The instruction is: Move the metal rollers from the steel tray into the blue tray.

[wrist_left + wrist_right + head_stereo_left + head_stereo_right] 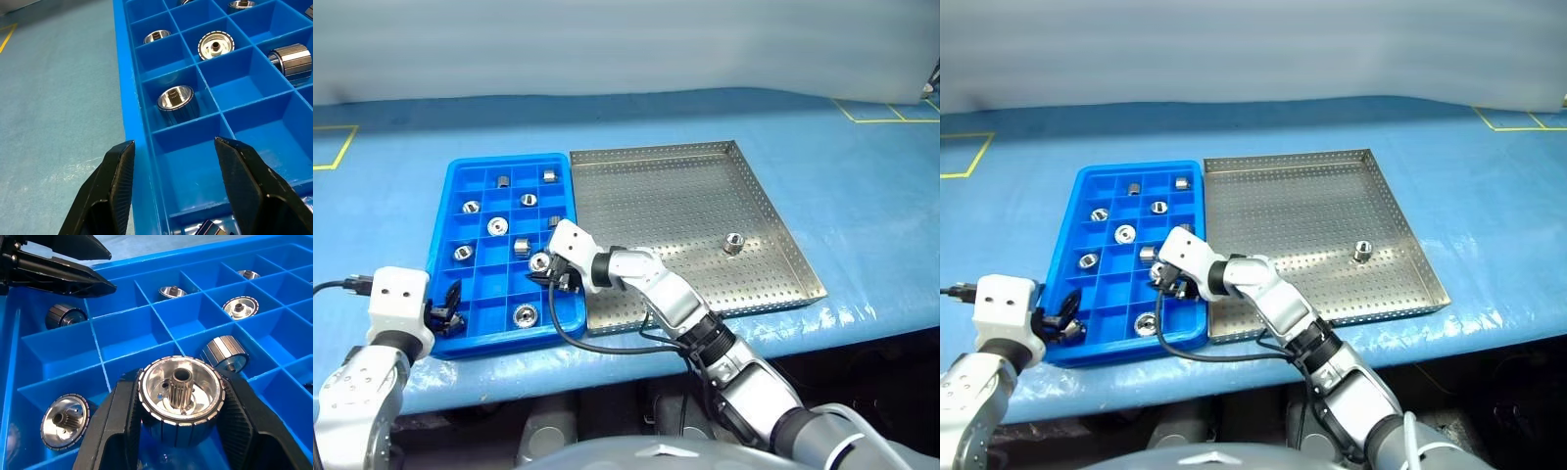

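We take the blue tray [450, 201] as our landmark; it lies on a blue-covered table [862, 186], and the steel tray [773, 211] sits just beside its right long side, their rims nearly touching.

Our right gripper [178, 416] reaches over the blue tray's right column, near its front end, and its two black fingers [115, 426] are pinched on one of the metal rollers [181, 399], a ribbed silver cylinder with a toothed centre hole. The held roller hangs above a compartment; in the head views it shows as a bright disc [539, 261] at the gripper's tip. We cannot tell whether it touches the compartment floor.

Our left gripper [173, 161] sits at the blue tray's front left corner with its fingers [115, 171] spread apart, empty, one finger outside the tray's left wall and the other over a front compartment.

Several more rollers already lie in separate compartments of the blue tray, some upright and some on their sides, among them one [525, 314] in the front row and one [496, 226] near the middle. One roller [734, 242] stands alone on the perforated floor of the steel tray, well apart from the blue tray, toward that tray's right side.
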